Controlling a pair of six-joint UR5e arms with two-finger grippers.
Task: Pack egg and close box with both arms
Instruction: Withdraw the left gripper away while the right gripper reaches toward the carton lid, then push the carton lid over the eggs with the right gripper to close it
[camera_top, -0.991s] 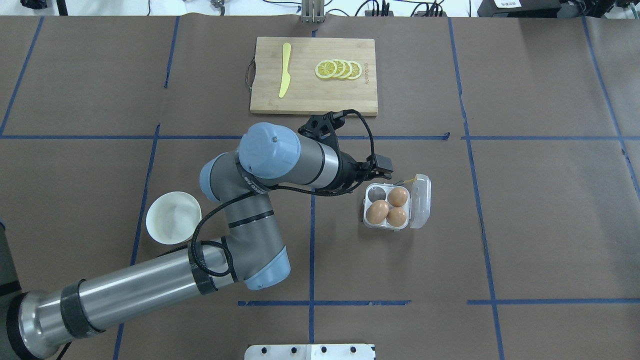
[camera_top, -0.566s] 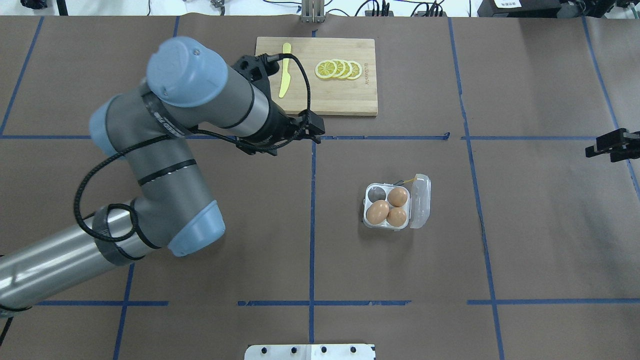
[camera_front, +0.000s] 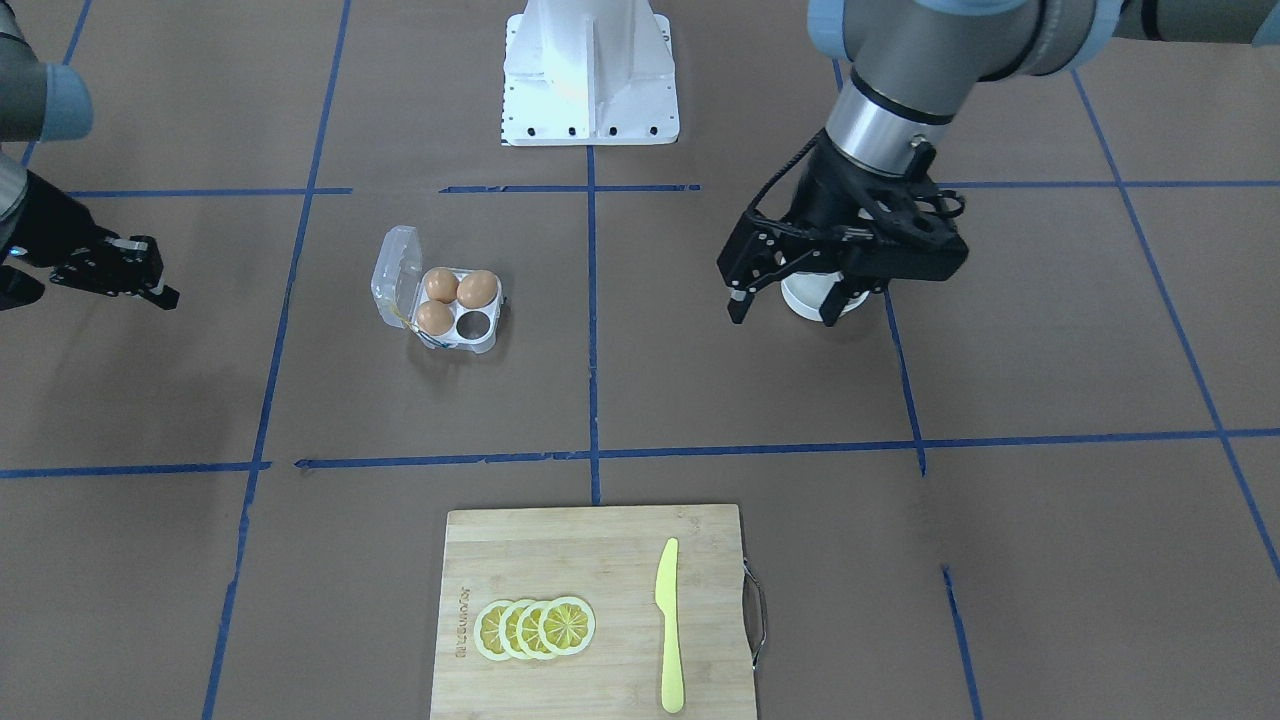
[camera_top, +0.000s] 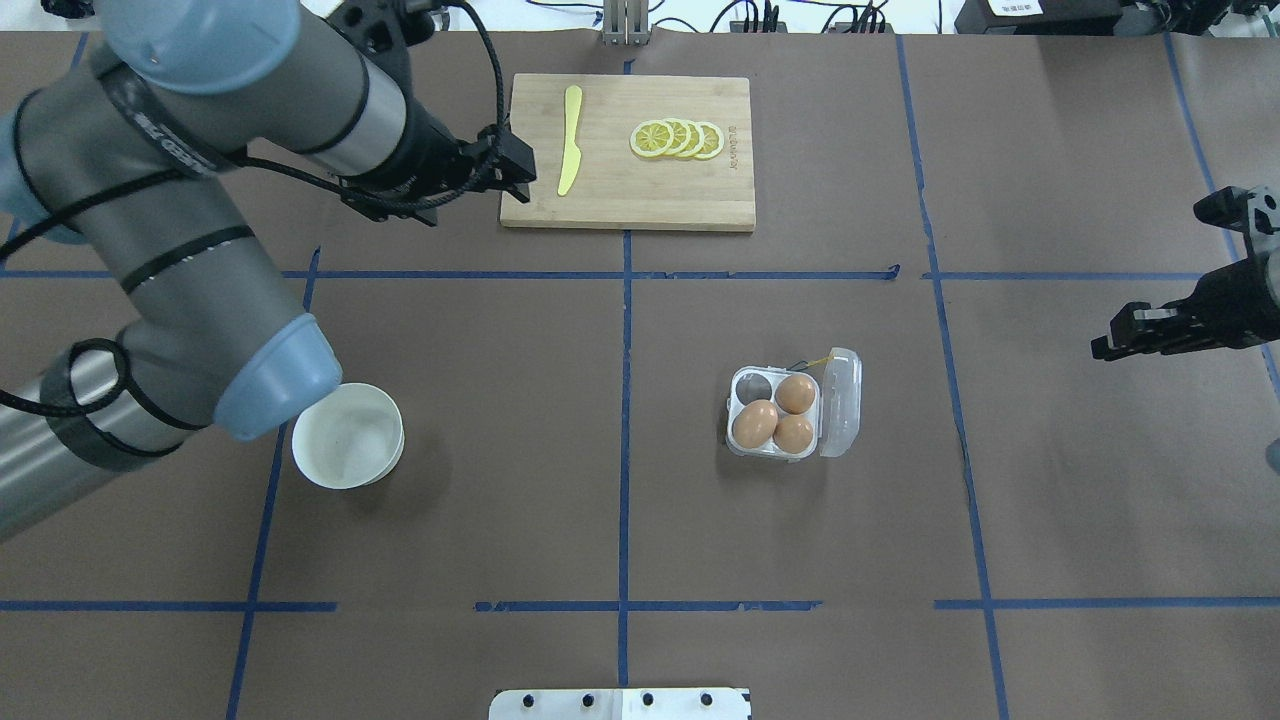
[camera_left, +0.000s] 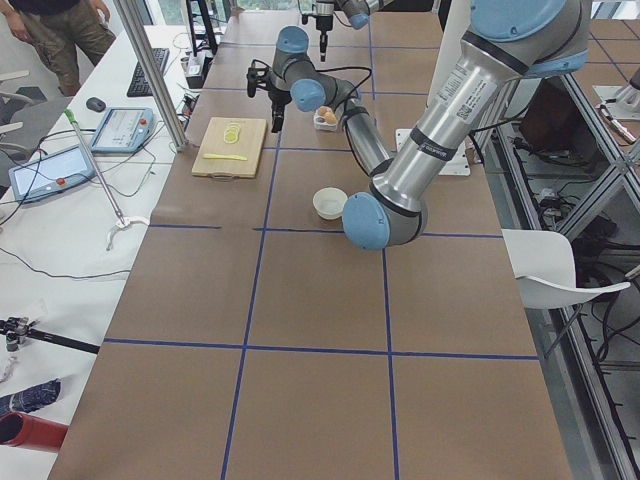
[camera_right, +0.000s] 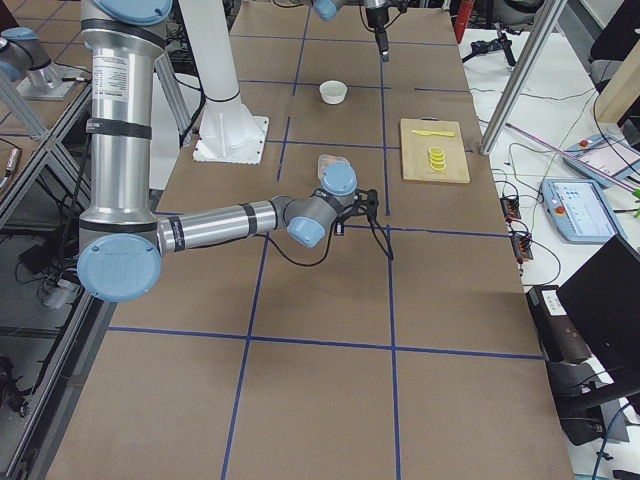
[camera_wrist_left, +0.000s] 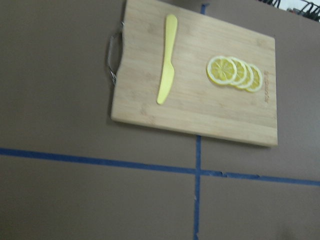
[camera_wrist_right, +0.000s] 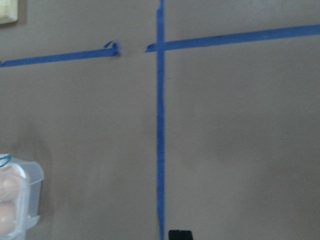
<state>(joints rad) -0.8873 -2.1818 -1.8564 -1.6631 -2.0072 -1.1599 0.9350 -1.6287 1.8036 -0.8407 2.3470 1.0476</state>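
- Since the earlier frames the left arm has gone away from the box (camera_top: 752, 384) and is raised on its own side of the counter (camera_top: 520, 420); the right gripper (camera_top: 1110, 345) has come further in from the right edge.
- The left gripper (camera_front: 783, 305) hangs above the counter with its two fingers spread and nothing between them.
- In the overhead view it shows beside the handle end of the wooden cutting board (camera_top: 650, 195); in the front-facing view the white bowl (camera_top: 347, 435) shows partly behind its fingers.
- The right gripper is well apart from the box, above bare counter. Its fingers are pressed together.
- The clear box stands near the middle of the counter, and no gripper touches it.
- Three light-brown eggs (camera_top: 795, 393) sit in three of its four cups. The cup at the far corner on the robot's left side is empty.
- The lid (camera_top: 842, 400) is open and stands up along the side of the box that faces the right arm; a bit of yellow string (camera_top: 820, 360) shows at its far corner.
- On the cutting board lie a yellow knife (camera_top: 569, 140) and a row of overlapping lemon slices (camera_top: 677, 138), apart from each other.
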